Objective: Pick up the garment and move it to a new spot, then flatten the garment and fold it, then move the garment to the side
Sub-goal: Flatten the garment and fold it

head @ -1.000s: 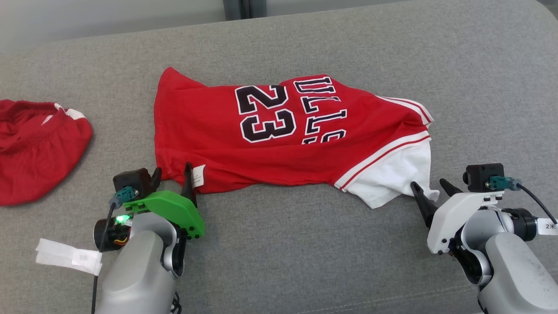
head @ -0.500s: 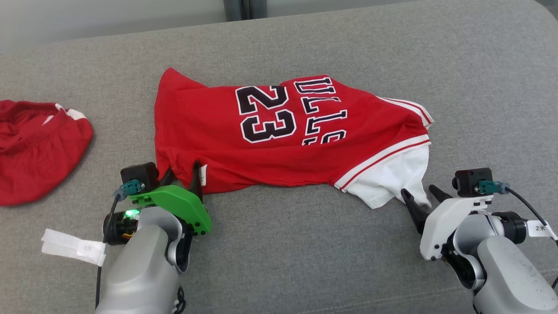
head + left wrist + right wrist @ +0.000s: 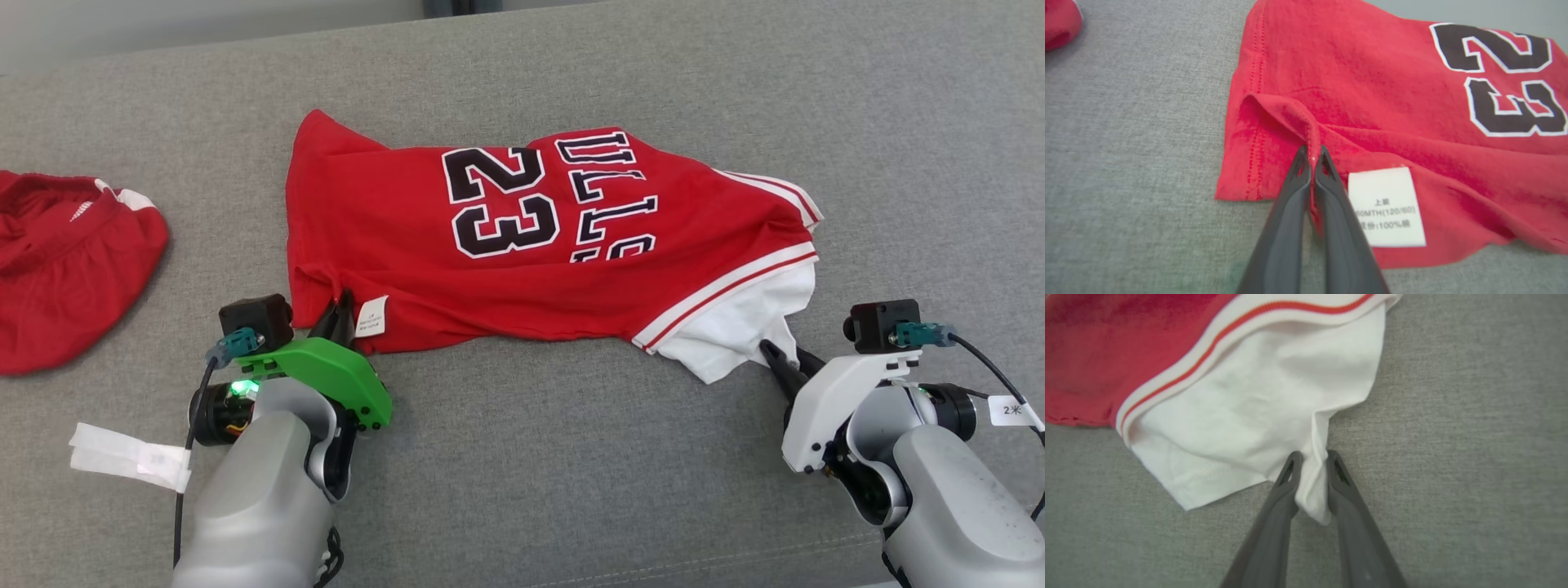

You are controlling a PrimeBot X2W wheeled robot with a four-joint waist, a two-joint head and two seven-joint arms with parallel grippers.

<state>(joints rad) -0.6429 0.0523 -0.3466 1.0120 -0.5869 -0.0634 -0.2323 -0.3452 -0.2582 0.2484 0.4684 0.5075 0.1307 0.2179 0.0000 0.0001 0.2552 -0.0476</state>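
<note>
garment: red "23" garment, lying number side up and a bit rumpled on the grey cushion, near edge toward the robot

left gripper: pressed together on a thin ridge of red hem at the near left corner, just beside the white care label

right gripper: pinching a bunched fold of the white sleeve at the near right corner, with a wad of cloth between the fingers

step, my guess: both corners are grabbed, so the lift and carry to a new spot comes next

risk 1: the left bite is tiny and right at the tips, so it could slip out once the cloth's weight comes on

risk 2: honestly can't tell if the left side caught one layer or both. If it's only the top, the thing opens like a bag instead of hanging flat

risk 3: the right side holds sleeve, not body, so expect a skewed hang and harder flattening

risk 4: the other red garment sits well apart on the left, and a sloppy move that way could drag into it
</note>
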